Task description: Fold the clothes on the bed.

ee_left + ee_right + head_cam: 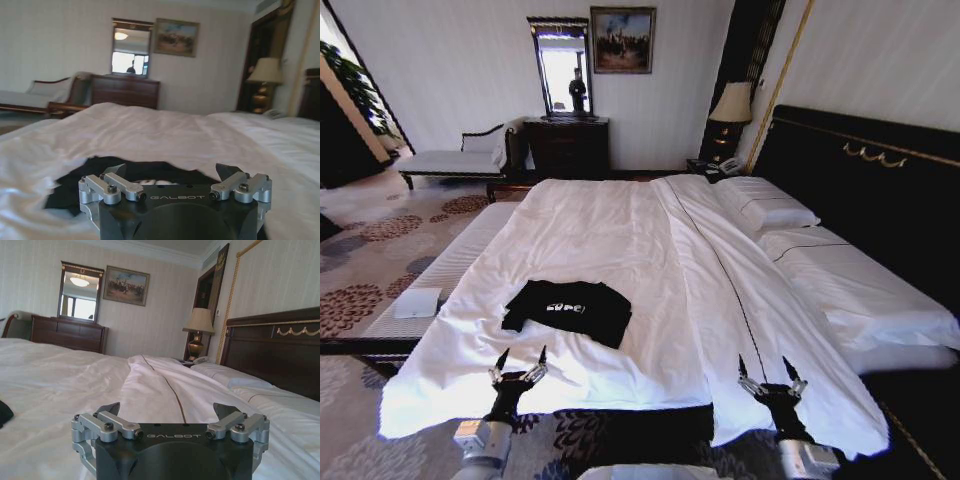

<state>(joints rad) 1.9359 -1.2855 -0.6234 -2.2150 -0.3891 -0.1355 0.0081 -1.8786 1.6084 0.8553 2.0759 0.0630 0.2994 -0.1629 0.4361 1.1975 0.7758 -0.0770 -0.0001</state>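
T-shirt [570,308], black, crumpled; white lettering

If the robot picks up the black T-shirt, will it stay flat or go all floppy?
Probably floppy: the black T-shirt already lies rumpled on the bed. It looks thin, so likely light. Pushed, it would probably bunch up, not slide.

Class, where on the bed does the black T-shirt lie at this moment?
In the head view, the black cotton T-shirt lies flat on the near left part of the white-sheeted bed, just beyond the open left end effector.
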